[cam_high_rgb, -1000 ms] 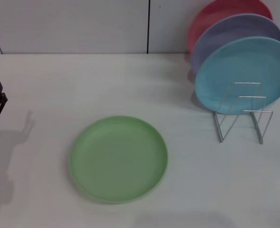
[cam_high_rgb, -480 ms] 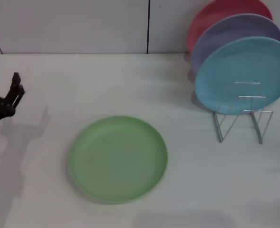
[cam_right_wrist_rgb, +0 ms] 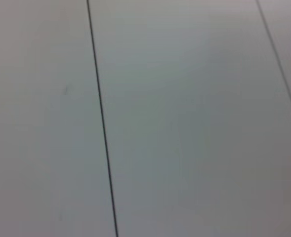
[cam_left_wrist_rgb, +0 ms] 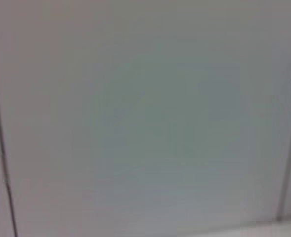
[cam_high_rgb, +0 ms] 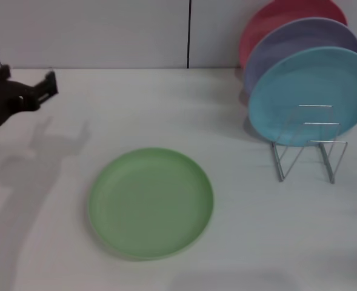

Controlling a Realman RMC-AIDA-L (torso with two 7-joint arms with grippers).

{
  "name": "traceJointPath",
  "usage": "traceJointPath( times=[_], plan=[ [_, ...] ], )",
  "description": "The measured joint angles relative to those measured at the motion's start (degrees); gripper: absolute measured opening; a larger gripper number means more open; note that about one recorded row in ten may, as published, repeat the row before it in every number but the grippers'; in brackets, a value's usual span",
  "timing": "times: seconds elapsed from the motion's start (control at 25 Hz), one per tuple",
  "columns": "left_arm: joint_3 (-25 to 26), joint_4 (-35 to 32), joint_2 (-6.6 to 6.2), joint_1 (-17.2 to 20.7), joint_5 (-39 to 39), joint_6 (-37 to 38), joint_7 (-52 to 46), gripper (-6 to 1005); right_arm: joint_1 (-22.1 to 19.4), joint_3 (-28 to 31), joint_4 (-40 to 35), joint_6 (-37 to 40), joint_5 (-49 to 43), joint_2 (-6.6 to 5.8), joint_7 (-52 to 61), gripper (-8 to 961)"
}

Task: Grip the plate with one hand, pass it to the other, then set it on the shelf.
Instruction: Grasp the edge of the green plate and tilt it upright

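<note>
The light green plate (cam_high_rgb: 151, 203) lies flat on the white table (cam_high_rgb: 263, 242), front and centre in the head view. My left gripper (cam_high_rgb: 26, 79) hangs in the air at the far left, well behind and to the left of the plate, its two fingers spread apart and empty. The silver wire shelf (cam_high_rgb: 308, 145) stands at the right. My right gripper is out of view. Both wrist views show only wall panels.
A light blue plate (cam_high_rgb: 311, 91), a lavender plate (cam_high_rgb: 293, 39) and a pink-red plate (cam_high_rgb: 269, 21) stand upright in a row on the shelf's far part, against the back wall. The shelf's front loops hold nothing.
My left gripper has risen and moved right and toward the back wall, from the table's left edge. The green plate has not moved.
</note>
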State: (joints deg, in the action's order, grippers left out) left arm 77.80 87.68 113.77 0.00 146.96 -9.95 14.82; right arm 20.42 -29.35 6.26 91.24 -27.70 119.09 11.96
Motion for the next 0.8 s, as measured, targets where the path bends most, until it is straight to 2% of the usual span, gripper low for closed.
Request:
traceJointPath(
  times=[0.04,0.12,0.24,0.32,0.6,0.8],
  plan=[
    [1.39,2.01,0.7,0.07,0.13,-4.53,0.61,865,0.11,0.0,-0.12,-0.71,-0.32,-0.01,0.01,828],
    [5.21,6.97,3.61,-0.2,0.29,-16.92,4.05,864,0.5,-0.01,-0.85,-3.15,-0.8,-0.01,0.13,828],
    [6.99,8.73,4.55,-1.35,0.24,-25.07,5.06,863,0.74,-0.06,-1.35,-4.55,-1.6,-0.01,0.17,828],
    [7.8,9.05,4.42,-3.71,0.27,-32.74,3.5,863,0.87,-0.09,-2.31,-5.93,-2.57,-0.01,0.27,828],
    [8.07,8.13,4.53,-5.05,0.83,-37.77,1.6,861,1.49,-0.22,-3.47,-8.29,-2.64,-0.05,1.56,829],
    [8.15,4.36,4.59,-6.89,2.49,-41.35,0.44,860,1.83,-0.68,-4.51,-9.94,-2.97,-0.09,2.62,829]
  ],
)
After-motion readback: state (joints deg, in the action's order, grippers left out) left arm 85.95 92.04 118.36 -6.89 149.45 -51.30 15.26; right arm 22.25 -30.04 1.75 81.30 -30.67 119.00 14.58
